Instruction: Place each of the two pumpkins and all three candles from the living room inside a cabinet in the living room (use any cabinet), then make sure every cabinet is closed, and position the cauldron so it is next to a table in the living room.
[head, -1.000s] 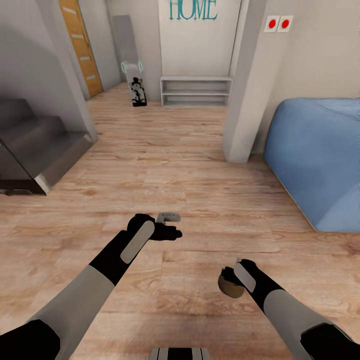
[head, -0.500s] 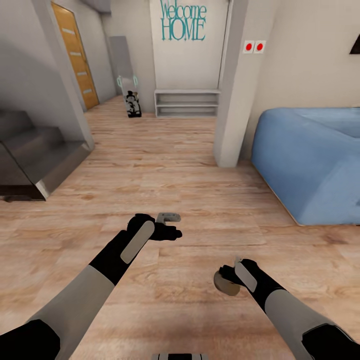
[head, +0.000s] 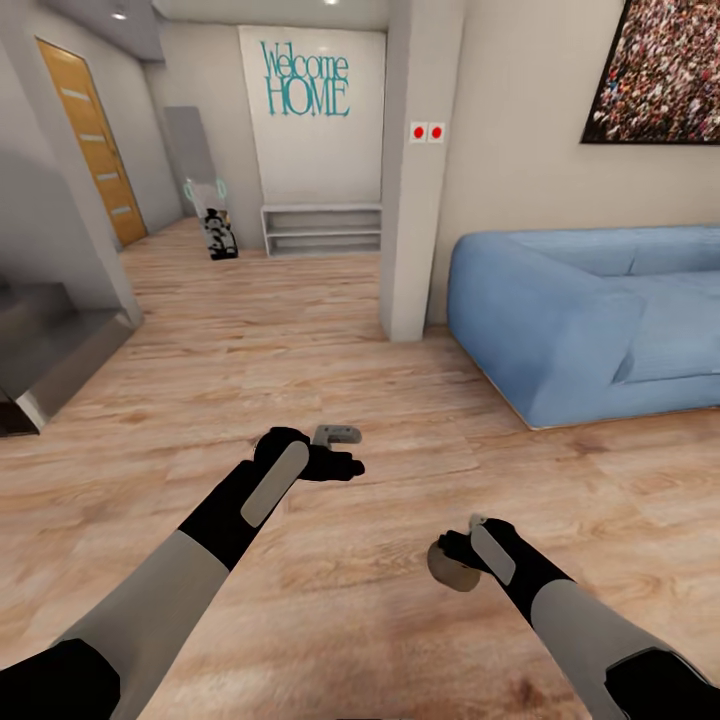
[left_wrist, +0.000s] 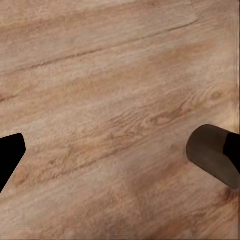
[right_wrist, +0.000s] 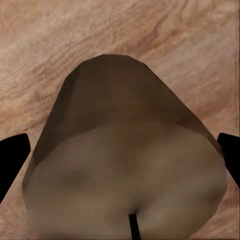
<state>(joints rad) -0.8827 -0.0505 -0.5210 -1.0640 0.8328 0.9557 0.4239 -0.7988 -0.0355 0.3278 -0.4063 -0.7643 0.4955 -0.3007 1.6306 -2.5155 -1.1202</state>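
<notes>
A stubby tan-olive candle (head: 450, 570) hangs low over the wooden floor, with my right gripper (head: 457, 556) shut on it. In the right wrist view the candle (right_wrist: 125, 165) sits large between the two black fingertips (right_wrist: 12, 157). My left gripper (head: 347, 467) is held out ahead at centre-left, open and with nothing in it. The left wrist view looks down on floorboards, with the candle (left_wrist: 212, 155) at one side. The pumpkins, the cabinet and the cauldron are out of view.
A blue sofa (head: 585, 315) stands at the right under a framed picture (head: 660, 70). A white pillar (head: 410, 200) rises at mid-room. Grey stairs (head: 45, 350) are at the left, and a low white shelf (head: 320, 228) and an orange door (head: 95, 140) lie beyond.
The whole view has swung right and tilted up, bringing more of the sofa and the picture in. Both arms keep their pose, and the candle stays in the right gripper.
</notes>
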